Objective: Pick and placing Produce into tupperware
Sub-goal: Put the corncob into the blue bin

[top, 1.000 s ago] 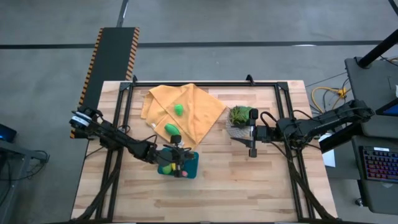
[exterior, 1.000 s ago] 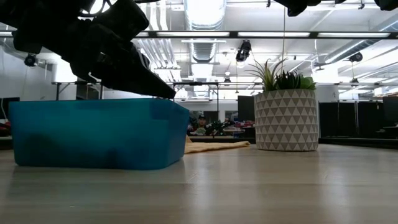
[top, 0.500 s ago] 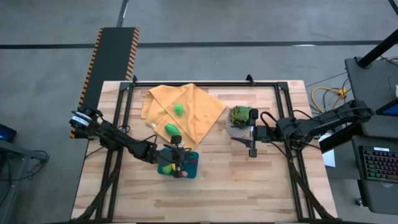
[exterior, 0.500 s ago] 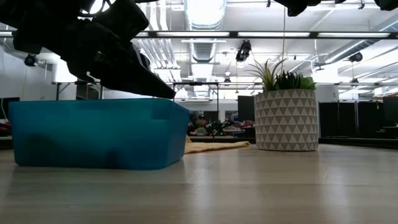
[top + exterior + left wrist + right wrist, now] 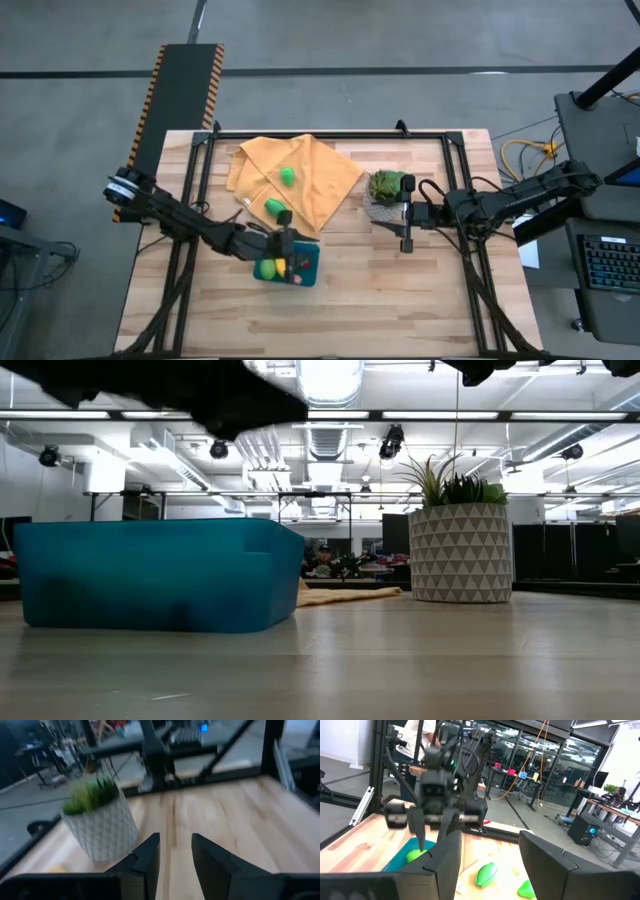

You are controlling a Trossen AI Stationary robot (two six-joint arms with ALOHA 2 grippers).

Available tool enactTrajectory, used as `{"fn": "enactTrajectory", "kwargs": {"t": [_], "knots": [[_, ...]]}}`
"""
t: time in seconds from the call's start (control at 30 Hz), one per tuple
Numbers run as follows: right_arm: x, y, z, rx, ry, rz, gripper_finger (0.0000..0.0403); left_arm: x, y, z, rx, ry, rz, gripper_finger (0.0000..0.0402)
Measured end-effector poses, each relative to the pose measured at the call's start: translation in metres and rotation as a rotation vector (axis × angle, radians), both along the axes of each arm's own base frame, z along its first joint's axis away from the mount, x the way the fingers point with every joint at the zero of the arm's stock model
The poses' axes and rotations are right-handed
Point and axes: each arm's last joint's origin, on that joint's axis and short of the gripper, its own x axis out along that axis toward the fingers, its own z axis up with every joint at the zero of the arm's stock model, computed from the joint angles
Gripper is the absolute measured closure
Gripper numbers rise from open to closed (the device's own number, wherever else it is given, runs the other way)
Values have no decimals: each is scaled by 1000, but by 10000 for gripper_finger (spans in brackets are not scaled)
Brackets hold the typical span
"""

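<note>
My left gripper [image 5: 287, 243] hangs directly over the teal tupperware [image 5: 309, 264], above its rim, with its fingers [image 5: 150, 854] spread a little and nothing between them. In the right wrist view the same gripper [image 5: 434, 825] shows its two fingers parted and pointing nearly level over the container's open mouth. Below it, inside the tupperware, lie a yellow-green piece [image 5: 267, 268], a small yellow piece [image 5: 281, 265] and a pink piece [image 5: 296, 281]. From table level the tupperware [image 5: 160, 575] stands flat on the table [image 5: 400, 660], and my left arm is only a dark shape above it.

Just beyond my left gripper, on the orange-yellow cloth [image 5: 320, 185], a green rounded piece [image 5: 273, 207] lies near the cloth's edge closest to the container, and a second green piece [image 5: 288, 176] lies farther off, toward the middle of the cloth.

My right gripper [image 5: 406, 240] waits well apart from the tupperware, just beside the potted plant [image 5: 386, 190] in its patterned grey pot [image 5: 460, 552]. Its fingers [image 5: 447, 855] stand spread, holding nothing.
</note>
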Motion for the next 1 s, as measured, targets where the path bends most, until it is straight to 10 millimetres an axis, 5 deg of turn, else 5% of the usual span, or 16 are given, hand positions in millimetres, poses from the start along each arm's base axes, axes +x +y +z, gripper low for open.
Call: {"fn": "enactTrajectory", "kwargs": {"t": [0.2,0.43,0.73,1.0], "knots": [[0,0,0,0,1,0,211,-13,14,37,-63,-121,-69,304],[0,0,0,0,-1,0,211,-35,49,59,-76,-50,-39,304],[0,0,0,0,1,0,211,-69,79,109,121,-76,27,301],[0,0,-1,-1,5,0,211,-92,90,142,117,62,76,192]]}}
